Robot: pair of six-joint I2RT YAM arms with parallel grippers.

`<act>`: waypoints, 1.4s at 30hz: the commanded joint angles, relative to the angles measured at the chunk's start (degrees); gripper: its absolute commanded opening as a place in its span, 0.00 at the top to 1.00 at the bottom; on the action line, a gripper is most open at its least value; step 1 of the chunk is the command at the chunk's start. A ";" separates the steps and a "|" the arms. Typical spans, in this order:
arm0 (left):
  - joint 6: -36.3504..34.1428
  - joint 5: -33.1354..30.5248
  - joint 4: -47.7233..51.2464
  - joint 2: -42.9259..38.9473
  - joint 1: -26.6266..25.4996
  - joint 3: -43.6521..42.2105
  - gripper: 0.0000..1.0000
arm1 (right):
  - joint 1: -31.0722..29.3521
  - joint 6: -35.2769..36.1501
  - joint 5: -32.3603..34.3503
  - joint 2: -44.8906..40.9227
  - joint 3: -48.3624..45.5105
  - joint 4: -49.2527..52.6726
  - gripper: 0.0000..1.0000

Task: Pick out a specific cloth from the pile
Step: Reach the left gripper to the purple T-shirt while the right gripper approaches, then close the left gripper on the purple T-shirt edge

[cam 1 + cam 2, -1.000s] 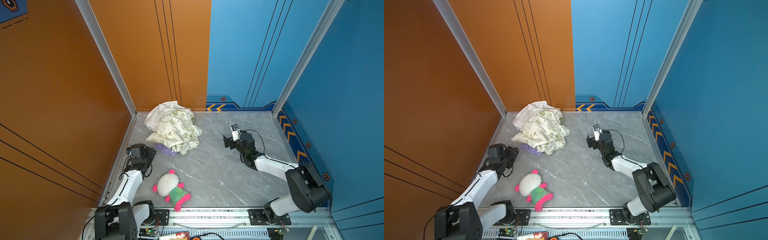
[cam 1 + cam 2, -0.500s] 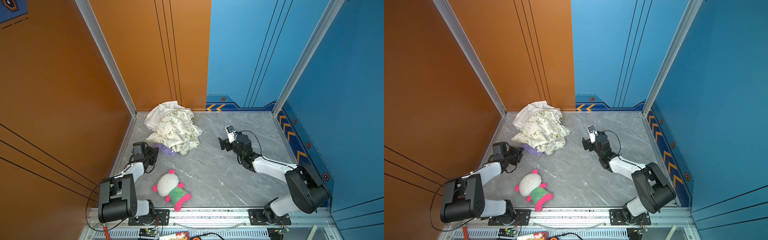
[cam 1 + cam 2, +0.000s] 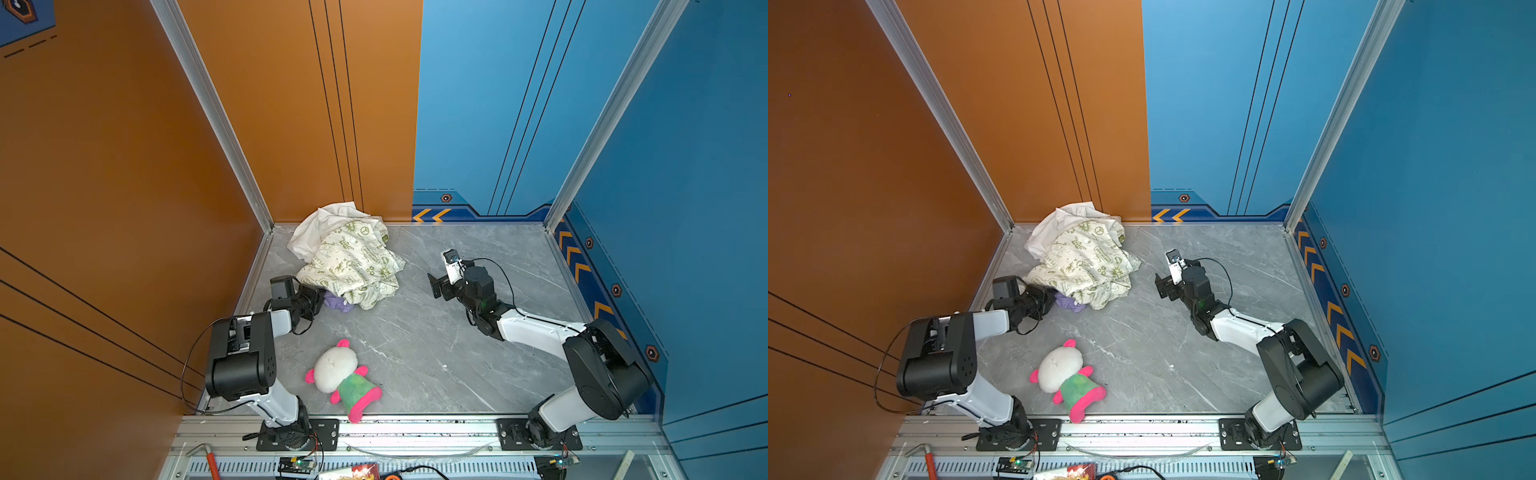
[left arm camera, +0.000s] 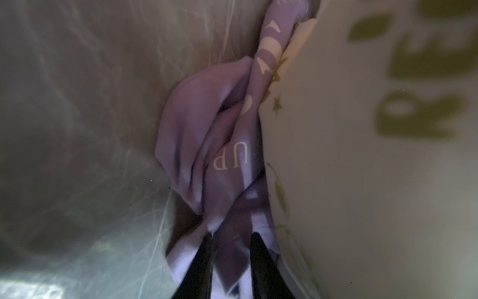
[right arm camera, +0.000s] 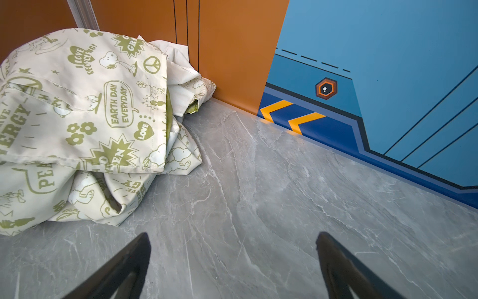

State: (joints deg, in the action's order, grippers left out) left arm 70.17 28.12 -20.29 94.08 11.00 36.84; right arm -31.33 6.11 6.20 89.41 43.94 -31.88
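Cloth: the lavender cloth [image 4: 227, 145], soft and thin, bunched into folds with white printed lettering; in both top views only a small purple lump [image 3: 338, 302] shows, at the near left foot of the pile, lying on the counter.
Cloth writing: the letters "UP" read clearly in my left wrist view; other white shapes higher on the fold are too cropped to read.
Pile: a crumpled heap [image 3: 349, 257] in the back left corner against the orange wall [image 3: 266, 124]; a cream sheet with green doodle print lies over a plain off-white garment [image 3: 316, 226].
Pile writing: in my right wrist view the cream print [image 5: 85, 108] reads "EARTH DAY EVERYDAY", "I LOVE RECYCLING!" and "LOVE", with a peace sign, flowers and a cartoon dog.
In the way: the cream sheet overhangs the lavender cloth and hides most of it.
Left end effector: my left end effector [image 4: 231, 239] sits low at the edge of the pile, its two dark fingers narrowed with a fold of the lavender cloth pinched between them.
Right end effector: my right end effector [image 5: 232, 242] stands wide apart over bare counter, holding nothing, beside the pile but clear of it.
Counter: grey marble-patterned counter [image 3: 436, 340], smooth with pale veins.
Other things: a plush toy [image 3: 343, 380], white head, green body, pink limbs, lies near the front edge, well apart from the pile.
Wall: blue wall panel [image 5: 388, 51] with orange chevrons along its base.
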 commanded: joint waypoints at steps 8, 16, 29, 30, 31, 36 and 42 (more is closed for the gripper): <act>1.94 4.95 -6.25 5.49 -1.31 2.22 0.97 | -0.99 -0.92 1.08 3.93 5.19 1.99 0.00; 0.40 2.94 -6.25 2.19 -1.33 3.30 1.00 | -1.63 -1.25 2.35 4.32 4.66 2.04 0.00; -4.22 -1.30 2.97 -6.47 -3.25 8.76 1.00 | -1.74 -2.07 2.93 3.47 2.87 0.98 0.00; -5.65 -2.20 5.34 -7.55 -3.46 9.56 1.00 | -1.71 -2.07 3.01 3.49 2.65 0.78 0.00; -6.66 -3.07 7.11 -8.42 -3.62 10.19 1.00 | -1.71 -2.09 3.12 3.57 2.64 0.69 0.00; -10.16 -6.14 14.03 -12.32 -4.44 12.97 1.00 | -0.93 -2.07 2.62 3.69 3.30 0.24 0.00; -14.71 -8.12 22.20 -15.71 -5.21 17.48 1.00 | -1.23 -2.32 3.32 2.07 1.26 -0.46 0.00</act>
State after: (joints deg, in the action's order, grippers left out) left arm 59.81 22.06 -2.52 81.38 6.28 50.92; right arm -32.58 4.91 7.75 93.43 47.03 -31.14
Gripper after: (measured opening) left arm 0.051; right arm 0.999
